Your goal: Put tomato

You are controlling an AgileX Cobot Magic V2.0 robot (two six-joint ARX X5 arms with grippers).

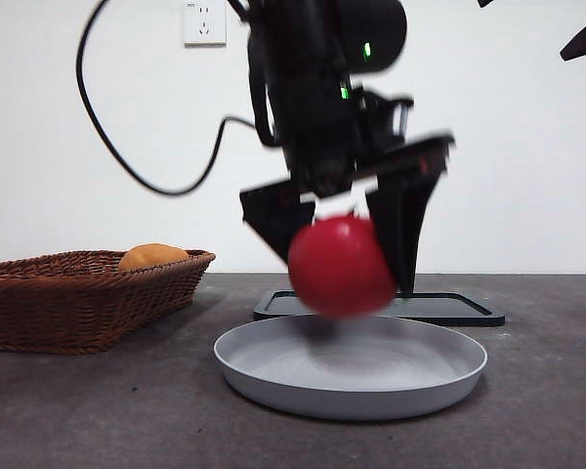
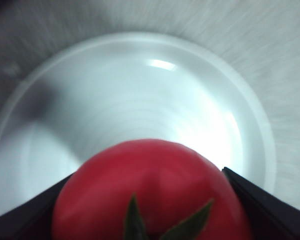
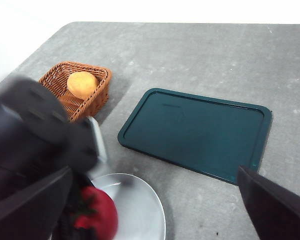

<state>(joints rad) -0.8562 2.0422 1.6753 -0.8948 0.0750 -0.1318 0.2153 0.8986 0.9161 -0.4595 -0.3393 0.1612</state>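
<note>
The grey plate lay nearest, and directly above its middle, not touching it, hung the tomato, stem up, clamped between the jaws of the left gripper. Beyond the plate lay the dark tray. The right gripper waited well apart with jaws spread.

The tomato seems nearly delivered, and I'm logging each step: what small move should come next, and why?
Probably lower a little further, then open. The left gripper holds the tomato above the gray plate, apparently not yet resting on it.
</note>
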